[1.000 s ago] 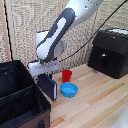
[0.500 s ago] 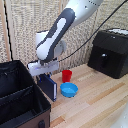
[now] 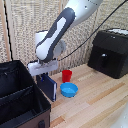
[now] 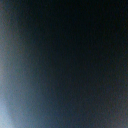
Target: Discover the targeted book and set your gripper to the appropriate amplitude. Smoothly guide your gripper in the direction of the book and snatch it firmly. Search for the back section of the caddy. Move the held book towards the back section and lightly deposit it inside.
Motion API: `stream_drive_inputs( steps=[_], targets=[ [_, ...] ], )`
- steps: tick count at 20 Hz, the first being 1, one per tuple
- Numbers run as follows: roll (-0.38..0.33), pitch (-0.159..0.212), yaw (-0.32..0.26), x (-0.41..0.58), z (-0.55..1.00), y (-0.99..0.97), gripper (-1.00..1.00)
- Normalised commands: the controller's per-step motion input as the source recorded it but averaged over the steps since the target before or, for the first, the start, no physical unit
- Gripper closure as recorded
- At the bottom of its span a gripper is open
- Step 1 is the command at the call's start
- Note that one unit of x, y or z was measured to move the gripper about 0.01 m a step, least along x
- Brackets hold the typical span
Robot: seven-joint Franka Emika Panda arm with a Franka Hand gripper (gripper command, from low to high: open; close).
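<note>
In the exterior view my gripper [image 3: 44,72] is shut on the top edge of the book [image 3: 49,86]. The book is thin and dark navy and stands upright below the gripper. It is just off the right wall of the black caddy [image 3: 35,107], which fills the exterior view's lower left. A divider splits the caddy, and its back section [image 3: 12,77] lies to the left of the gripper. The book's lower edge touches the table. The wrist view is a dark blur with nothing distinct in it.
A red cup [image 3: 66,75] stands just right of the book, with a blue bowl [image 3: 69,90] in front of it. A black appliance-like box [image 3: 110,52] sits at the exterior view's right on the wooden table [image 3: 95,107]. A wicker wall runs behind.
The gripper has closed on the book. The gripper and the book stay in nearly the same place beside the caddy's right wall.
</note>
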Motion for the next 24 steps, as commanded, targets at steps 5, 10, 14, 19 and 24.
stream_drive_inputs(
  steps=[5,10,14,19,24],
  targets=[
    [0.037,-0.005,-0.171,0.107,0.97,0.00,1.00],
    [0.005,0.001,-0.188,0.122,1.00,0.00,1.00],
    [0.000,0.001,-0.227,0.060,1.00,0.00,1.00],
    [-0.002,-0.037,-0.259,0.014,1.00,0.15,1.00],
    [0.000,-0.072,-0.245,0.000,0.99,0.27,1.00]
  ],
)
